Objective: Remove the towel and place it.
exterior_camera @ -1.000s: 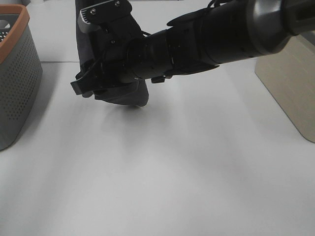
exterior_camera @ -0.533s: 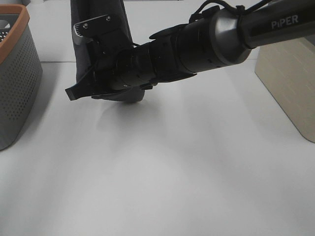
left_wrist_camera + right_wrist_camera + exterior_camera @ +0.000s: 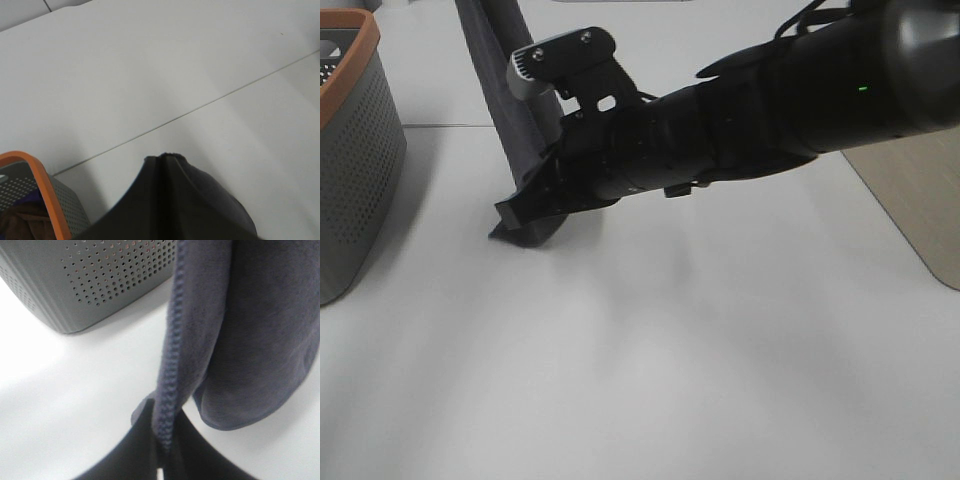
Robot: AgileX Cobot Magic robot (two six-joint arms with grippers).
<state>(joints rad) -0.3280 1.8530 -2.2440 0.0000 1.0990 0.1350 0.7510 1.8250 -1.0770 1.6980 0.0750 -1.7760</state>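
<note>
High view only: the towel [image 3: 505,90] hangs as a narrow dark strip from above the top edge, slanting down toward the table [image 3: 670,380]. Its lower end looks to hang above the surface. The right arm reaches across the middle to it. A beige container [image 3: 910,190] stands far right.
Left wrist view only: the inside of the orange-rimmed grey basket [image 3: 47,192], with something brown in it, and a seam line [image 3: 200,107] across the table.
Right wrist view only: the towel's stitched hem [image 3: 172,355] runs down into the meeting point of the fingers, and a rounded fold hangs beside it.
Right end effector [image 3: 518,211]: clamped on the towel's hem near its lower end, low over the table, with the perforated basket wall [image 3: 100,280] near.
Left end effector [image 3: 164,161]: fingers pressed together, with a thin fuzzy edge pinched at their tips, which looks like the towel.
Towel's place: right of the basket and apart from it, stretched between the top of the high view and the right end effector.
</note>
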